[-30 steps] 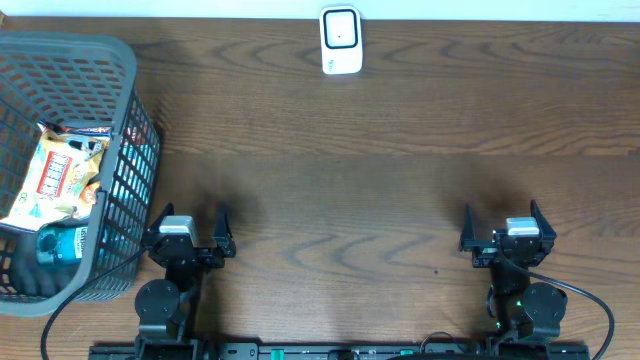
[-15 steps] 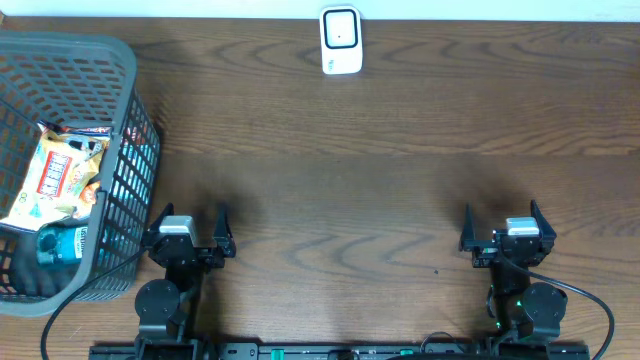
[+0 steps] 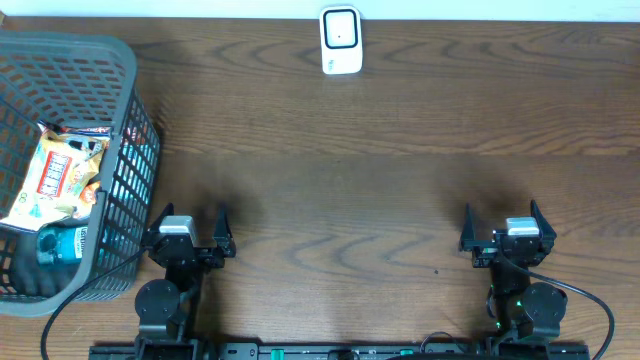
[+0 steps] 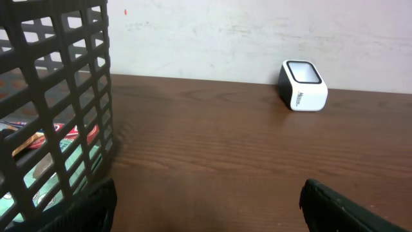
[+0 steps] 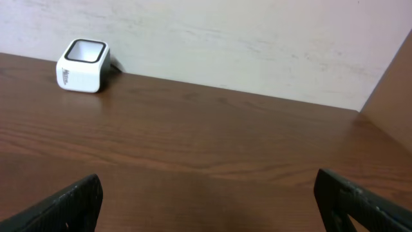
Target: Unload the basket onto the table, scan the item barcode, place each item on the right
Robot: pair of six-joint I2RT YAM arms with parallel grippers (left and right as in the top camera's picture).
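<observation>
Overhead: snack bag (image 3: 55, 180), blue bottle (image 3: 60, 243) in basket (image 3: 70, 42). Wrist views: pale wall (image 5: 225, 38) behind scanner (image 5: 82, 66). Brown wood tabletop (image 3: 350, 180). Left hand (image 3: 188, 216), right hand (image 3: 502, 214) wide open, empty.

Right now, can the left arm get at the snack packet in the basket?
Probably yes. The left gripper is open beside the basket, whose top is open, and the snack packet lies uncovered. The basket wall stands between them, so it must come in from above.

No visible change over the last second, neither in left hand (image 3: 187, 220) nor right hand (image 3: 502, 216), nor anywhere on the surface (image 3: 350, 170).
</observation>
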